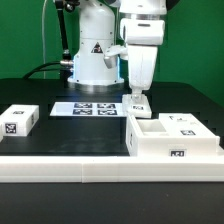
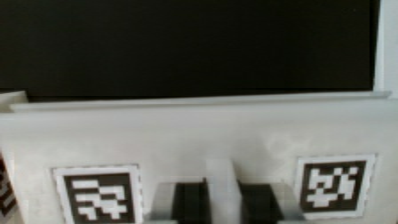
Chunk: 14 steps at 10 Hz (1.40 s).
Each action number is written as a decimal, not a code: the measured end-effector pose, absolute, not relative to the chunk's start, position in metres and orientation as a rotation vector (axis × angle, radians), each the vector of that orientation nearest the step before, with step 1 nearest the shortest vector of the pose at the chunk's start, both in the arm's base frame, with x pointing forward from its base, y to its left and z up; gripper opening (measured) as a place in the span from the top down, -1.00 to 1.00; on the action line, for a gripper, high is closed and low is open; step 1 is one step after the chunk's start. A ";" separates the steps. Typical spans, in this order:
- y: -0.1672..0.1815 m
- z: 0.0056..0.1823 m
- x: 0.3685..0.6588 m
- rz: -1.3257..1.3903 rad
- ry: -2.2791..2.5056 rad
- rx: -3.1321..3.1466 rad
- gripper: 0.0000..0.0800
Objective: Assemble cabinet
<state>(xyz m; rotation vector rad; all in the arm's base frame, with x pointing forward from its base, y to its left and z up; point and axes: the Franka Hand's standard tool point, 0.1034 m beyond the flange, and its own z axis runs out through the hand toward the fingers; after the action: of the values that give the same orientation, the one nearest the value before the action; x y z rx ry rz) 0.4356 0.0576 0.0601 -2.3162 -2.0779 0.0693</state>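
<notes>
My gripper (image 1: 137, 93) hangs over the table's middle, just behind the white cabinet body (image 1: 172, 143), an open box with a tag on its front. The jaws are closed on a small white panel (image 1: 137, 101) with a tag, held flat and low. In the wrist view the two dark fingers (image 2: 185, 202) pinch a narrow white strip at the gripper (image 2: 221, 200). A white tagged surface (image 2: 196, 130) with two tags fills the space around them. A white surface (image 1: 186, 122) with tags forms the right part of the body's top on the exterior view's right.
A small white tagged block (image 1: 20, 120) lies at the exterior view's left. The marker board (image 1: 88, 108) lies in front of the robot base (image 1: 95, 55). A white rail (image 1: 60, 165) runs along the table's front edge.
</notes>
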 end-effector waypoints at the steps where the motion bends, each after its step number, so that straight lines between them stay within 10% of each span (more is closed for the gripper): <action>1: 0.058 0.061 0.442 0.065 -2.077 -2.319 0.83; 14: 0.067 0.059 0.461 0.064 -2.074 -2.317 0.83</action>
<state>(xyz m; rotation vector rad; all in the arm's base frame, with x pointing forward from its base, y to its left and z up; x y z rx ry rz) 0.4605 0.0667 0.0595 -2.3165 -2.0740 0.0642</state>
